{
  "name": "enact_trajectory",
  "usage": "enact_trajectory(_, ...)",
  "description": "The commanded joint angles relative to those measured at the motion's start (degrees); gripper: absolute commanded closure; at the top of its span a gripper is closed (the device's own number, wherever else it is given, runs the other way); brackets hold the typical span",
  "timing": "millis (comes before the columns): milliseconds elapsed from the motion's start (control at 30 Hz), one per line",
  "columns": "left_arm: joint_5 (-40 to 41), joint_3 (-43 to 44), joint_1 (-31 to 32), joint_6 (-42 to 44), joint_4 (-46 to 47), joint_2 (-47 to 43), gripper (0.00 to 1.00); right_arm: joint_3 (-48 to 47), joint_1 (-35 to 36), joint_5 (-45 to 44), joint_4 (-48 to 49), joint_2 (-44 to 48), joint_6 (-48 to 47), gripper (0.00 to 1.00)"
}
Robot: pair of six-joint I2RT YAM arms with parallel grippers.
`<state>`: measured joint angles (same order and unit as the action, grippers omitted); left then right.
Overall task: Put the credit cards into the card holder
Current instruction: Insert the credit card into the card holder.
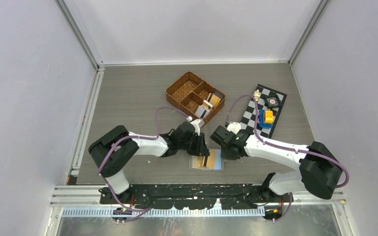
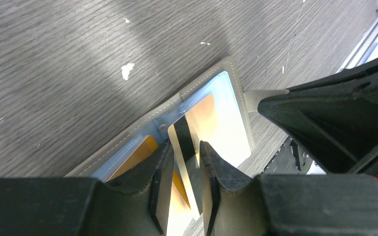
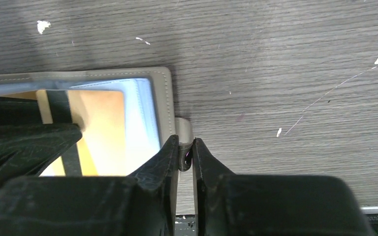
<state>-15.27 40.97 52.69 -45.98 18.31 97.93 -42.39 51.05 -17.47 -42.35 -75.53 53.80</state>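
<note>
The grey-olive card holder (image 1: 206, 161) lies open near the table's front edge, and its clear blue sleeves (image 2: 226, 83) show orange credit cards (image 2: 139, 151). A gold credit card with a dark stripe (image 2: 183, 135) stands tilted over the right sleeve, between the fingers of my left gripper (image 2: 183, 145). The jaws are slightly apart, with a gap beside the card. My right gripper (image 3: 185, 140) is shut on the holder's snap tab (image 3: 183, 128) at the holder's right edge (image 3: 163, 93). From above, the left gripper (image 1: 203, 147) and right gripper (image 1: 220, 147) meet over the holder.
A brown wicker basket (image 1: 183, 84) behind the arms holds more cards (image 1: 207, 104). A checkered mat (image 1: 248, 115) at the right carries a blue-and-yellow object (image 1: 266, 118). The right gripper's black body (image 2: 334, 118) looms close beside my left fingers.
</note>
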Motion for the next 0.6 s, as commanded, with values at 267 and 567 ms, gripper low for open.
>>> enact_trajectory(267,4.90,3.42,1.55,6.35,-16.08,-9.06,0.52,0.00,0.46,-3.90,-0.74,0.80,1.84,0.99)
enact_trajectory(567,4.39,1.44,2.93,3.88,-16.46,-11.20,0.48,-0.31,0.48,-3.79,-0.24,0.13,1.57,1.00)
